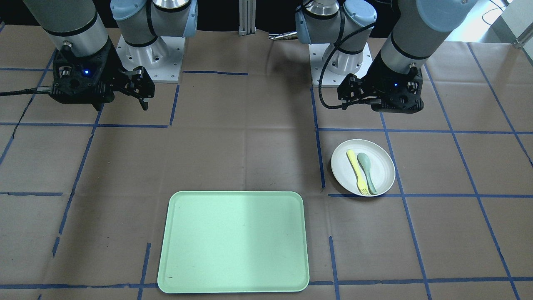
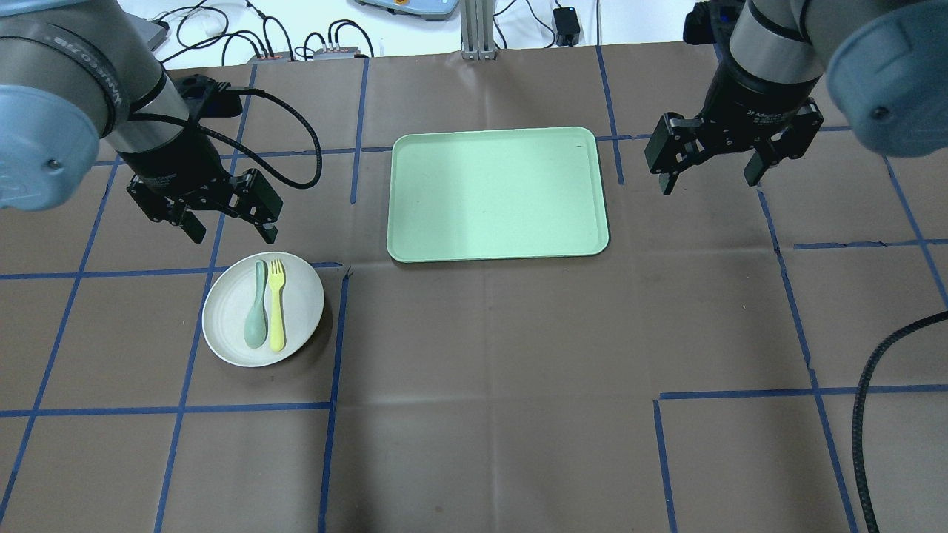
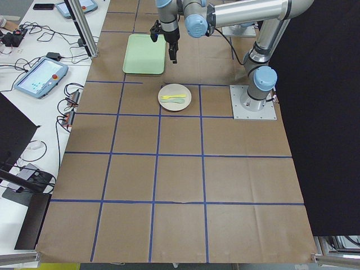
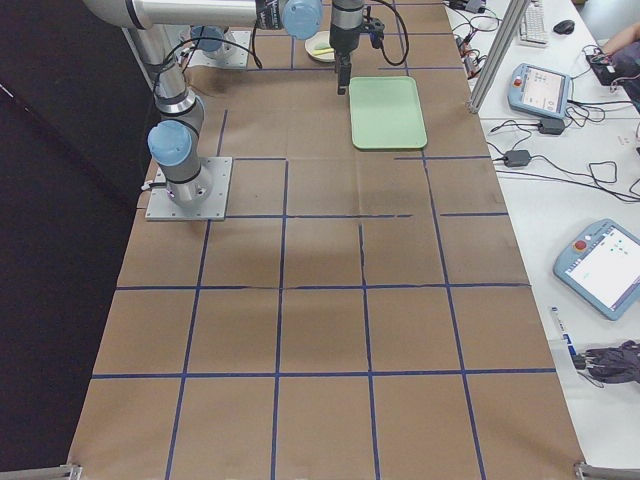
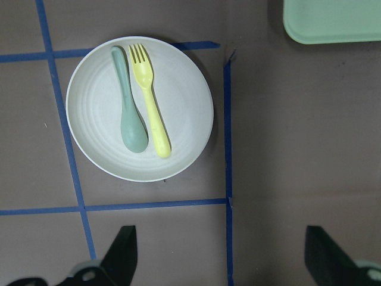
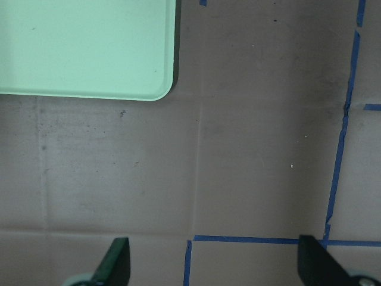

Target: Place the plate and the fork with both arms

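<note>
The off-white plate (image 2: 304,300) rests on the table's left side, with the pale-yellow fork (image 2: 276,303) lying on it beside a grey-green spoon (image 2: 256,314). My left gripper (image 2: 234,235) hovers open and empty near the plate. From the left wrist view the plate (image 5: 178,107) and fork (image 5: 150,110) lie ahead of the spread fingers (image 5: 122,253). My right gripper (image 2: 709,181) hangs open and empty to the right of the mint-green tray (image 2: 498,194). In the front-facing view the plate (image 1: 383,166) sits below the left gripper (image 1: 347,98).
The rectangular tray (image 1: 233,241) lies at the table's middle, away from the robot, with nothing on it. Blue tape lines cross the brown table cover. A black cable (image 2: 874,414) loops in at the near right. Tablets and cables lie beyond the table's far edge.
</note>
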Robot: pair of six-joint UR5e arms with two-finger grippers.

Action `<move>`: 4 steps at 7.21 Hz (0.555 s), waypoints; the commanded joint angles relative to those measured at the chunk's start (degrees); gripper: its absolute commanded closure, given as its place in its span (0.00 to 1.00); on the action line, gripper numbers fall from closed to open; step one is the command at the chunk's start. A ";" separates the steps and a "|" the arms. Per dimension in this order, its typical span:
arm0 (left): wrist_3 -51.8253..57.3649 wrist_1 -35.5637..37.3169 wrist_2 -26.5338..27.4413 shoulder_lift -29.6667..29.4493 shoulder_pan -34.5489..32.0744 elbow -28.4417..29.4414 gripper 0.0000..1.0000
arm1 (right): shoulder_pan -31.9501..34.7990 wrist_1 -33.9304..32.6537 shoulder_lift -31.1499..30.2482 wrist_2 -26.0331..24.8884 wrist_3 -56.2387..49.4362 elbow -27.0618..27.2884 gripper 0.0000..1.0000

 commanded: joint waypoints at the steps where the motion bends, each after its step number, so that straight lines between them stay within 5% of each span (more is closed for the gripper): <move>1: 5.16 6.04 -0.31 -2.72 5.60 -3.58 0.01 | 0.00 0.00 -0.09 0.02 0.00 0.00 0.00; 4: 15.27 13.99 -1.71 -4.38 14.06 -11.43 0.01 | 0.00 0.09 0.00 0.02 0.00 0.00 0.00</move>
